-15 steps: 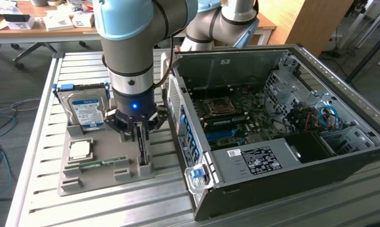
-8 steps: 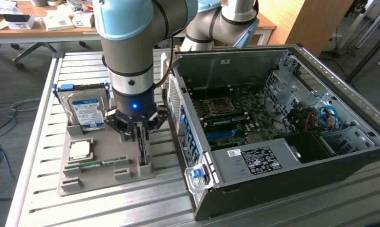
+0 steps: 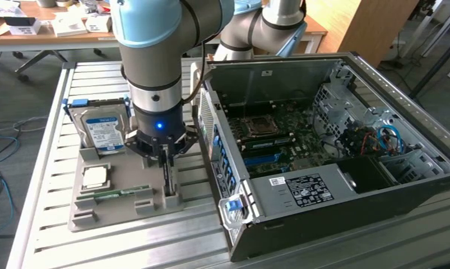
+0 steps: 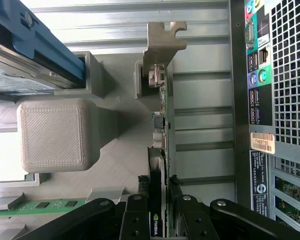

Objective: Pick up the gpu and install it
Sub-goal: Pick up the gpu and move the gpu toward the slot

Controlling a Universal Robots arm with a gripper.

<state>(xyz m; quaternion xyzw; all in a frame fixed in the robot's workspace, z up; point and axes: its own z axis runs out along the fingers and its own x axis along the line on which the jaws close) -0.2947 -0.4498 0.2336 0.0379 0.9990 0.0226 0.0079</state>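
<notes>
The gpu (image 3: 168, 178) stands on edge in a slot of the grey holder (image 3: 105, 216), at the side nearest the open computer case (image 3: 314, 190). My gripper (image 3: 166, 159) reaches straight down onto it. In the wrist view the gpu (image 4: 163, 117) is seen edge-on, with its silver bracket (image 4: 161, 42) at the far end. There my gripper (image 4: 158, 202) has one black finger (image 4: 136, 212) pressed against each face of the card at its black cooler. The card still sits in its slot.
A hard drive with a blue label (image 3: 103, 131) stands at the holder's back, and a RAM stick (image 3: 124, 193) and a CPU (image 3: 95, 177) lie on it. The case lies open with its motherboard (image 3: 284, 140) exposed. Its rear panel (image 4: 280, 75) is close beside the card.
</notes>
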